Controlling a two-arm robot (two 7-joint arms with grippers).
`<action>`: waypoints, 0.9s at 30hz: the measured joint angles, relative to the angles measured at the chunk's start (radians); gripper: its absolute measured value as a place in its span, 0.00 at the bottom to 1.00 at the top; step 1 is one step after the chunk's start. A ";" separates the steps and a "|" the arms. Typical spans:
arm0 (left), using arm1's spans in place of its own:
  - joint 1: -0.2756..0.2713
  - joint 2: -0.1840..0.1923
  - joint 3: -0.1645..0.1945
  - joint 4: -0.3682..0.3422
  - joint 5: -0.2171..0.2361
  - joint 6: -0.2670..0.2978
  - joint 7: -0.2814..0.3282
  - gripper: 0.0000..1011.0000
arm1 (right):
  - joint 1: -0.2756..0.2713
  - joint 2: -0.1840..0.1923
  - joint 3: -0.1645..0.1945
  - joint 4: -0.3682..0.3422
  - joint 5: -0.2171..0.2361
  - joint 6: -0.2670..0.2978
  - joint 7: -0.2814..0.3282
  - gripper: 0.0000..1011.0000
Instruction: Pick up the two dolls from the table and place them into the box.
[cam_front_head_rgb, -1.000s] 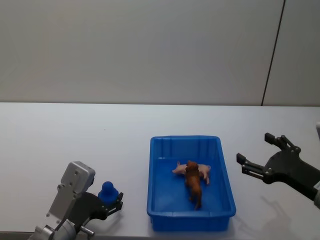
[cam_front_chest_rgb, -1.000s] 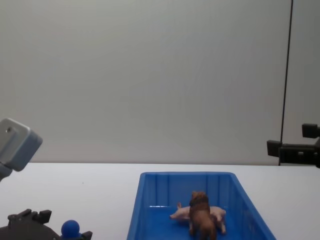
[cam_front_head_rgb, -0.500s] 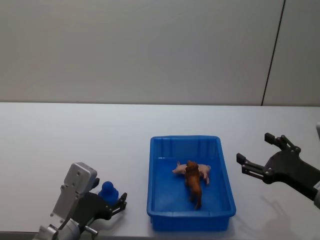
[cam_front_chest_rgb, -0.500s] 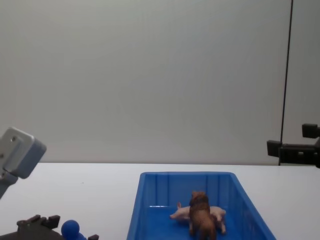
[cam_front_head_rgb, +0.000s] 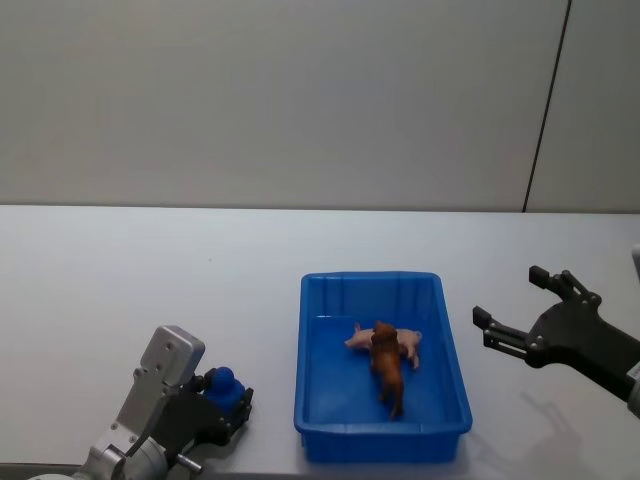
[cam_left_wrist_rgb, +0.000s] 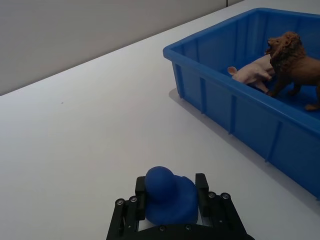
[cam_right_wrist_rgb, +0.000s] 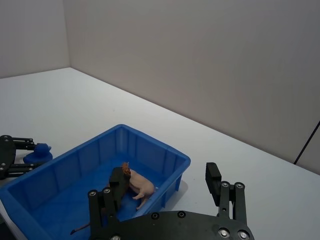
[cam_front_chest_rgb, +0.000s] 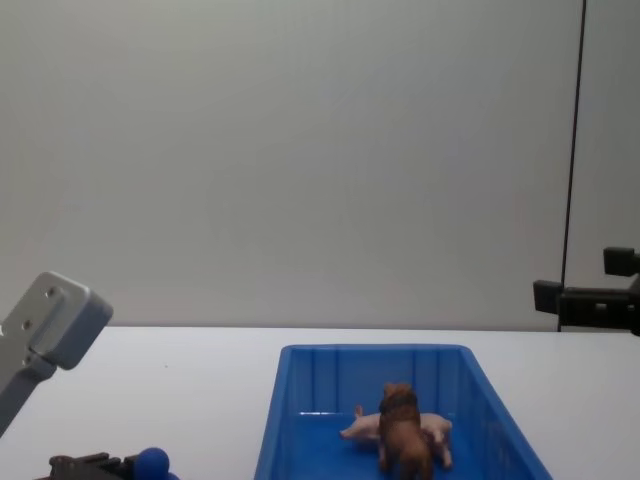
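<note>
- The blue round-headed figure (cam_left_wrist_rgb: 170, 194) sits low on the white bench (cam_front_head_rgb: 150, 270), off to the left of the box (cam_front_head_rgb: 454, 372) and near the front edge.
- My left hand (cam_left_wrist_rgb: 171, 199) has its two fingers pressed on the sides of the figure, so I think I have hold of it.
- The box lies to the right of my left hand. Its long way runs from near me to far from me, and its near left wall is the one I must get over.
- The pig (cam_front_head_rgb: 400, 342) and the lion (cam_front_head_rgb: 386, 369) lie inside the box, touching each other.
- My right hand (cam_front_head_rgb: 520, 308) hangs wide open and empty on the right of the box.
- My left hand is the one by the figure, so I think it should lift and go right.
</note>
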 joint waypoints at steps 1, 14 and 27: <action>-0.001 -0.001 0.000 0.000 0.001 0.003 -0.003 0.58 | 0.000 0.000 0.000 0.000 0.000 0.000 0.000 0.99; -0.013 -0.002 -0.003 -0.046 0.031 0.005 -0.025 0.49 | 0.000 0.000 0.000 0.000 0.000 0.000 0.000 0.99; -0.062 -0.026 -0.006 -0.119 0.089 -0.036 -0.072 0.41 | 0.000 0.000 0.000 0.000 0.000 0.000 0.000 0.99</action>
